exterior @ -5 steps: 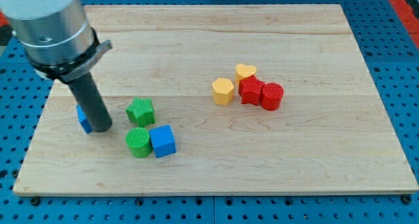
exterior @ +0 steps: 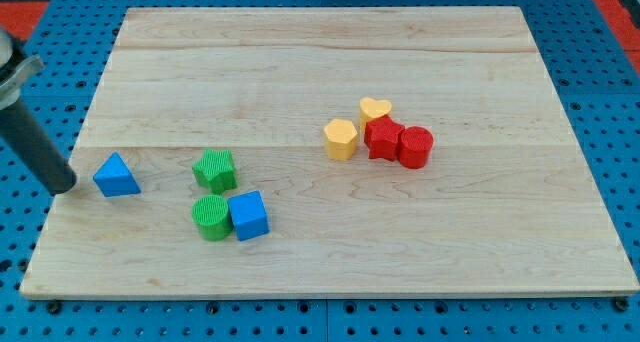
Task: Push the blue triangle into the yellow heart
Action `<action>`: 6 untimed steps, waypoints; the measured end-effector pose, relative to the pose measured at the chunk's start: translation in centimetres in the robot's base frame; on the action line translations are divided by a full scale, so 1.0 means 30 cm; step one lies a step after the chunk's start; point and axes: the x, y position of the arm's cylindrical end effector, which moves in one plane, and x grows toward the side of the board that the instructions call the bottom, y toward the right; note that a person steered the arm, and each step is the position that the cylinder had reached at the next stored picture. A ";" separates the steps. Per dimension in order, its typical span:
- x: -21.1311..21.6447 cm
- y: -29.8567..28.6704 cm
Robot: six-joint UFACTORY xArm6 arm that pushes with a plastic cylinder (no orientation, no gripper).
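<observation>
Our rod came in from the view's left edge, and my tip [exterior: 64, 183] sat at the left edge of the counter [exterior: 300, 72], a pale wooden board lying on a blue pegboard [exterior: 20, 312]. We carried no jaws at all, so nothing could be told of them being apart or together; the arm ended only in that dark rod.

Just right of my tip, with a narrow strip of bare wood between, lay the blue triangle [exterior: 117, 175], its point turned toward the far side. We were not touching it.

Farther right came a group of three. The green star-shaped block [exterior: 215, 169] lay on the far side of the group. Near of it sat the green cylinder [exterior: 211, 217], and the blue cube [exterior: 248, 215] pressed against that cylinder's right side. The star stood just apart from the two below it.

Well to the right, past the middle of the counter, we saw the second cluster. The yellow hexagonal block [exterior: 341, 139] was its leftmost piece. The yellow heart [exterior: 375, 109] lay on the far side, just beyond the red star-shaped block [exterior: 384, 139], which touched the red cylinder [exterior: 415, 146] on its right. The blue triangle lay well apart from the yellow heart, with the green group between them.
</observation>
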 end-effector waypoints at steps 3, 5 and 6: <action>-0.087 0.595; -0.190 0.596; -0.265 0.691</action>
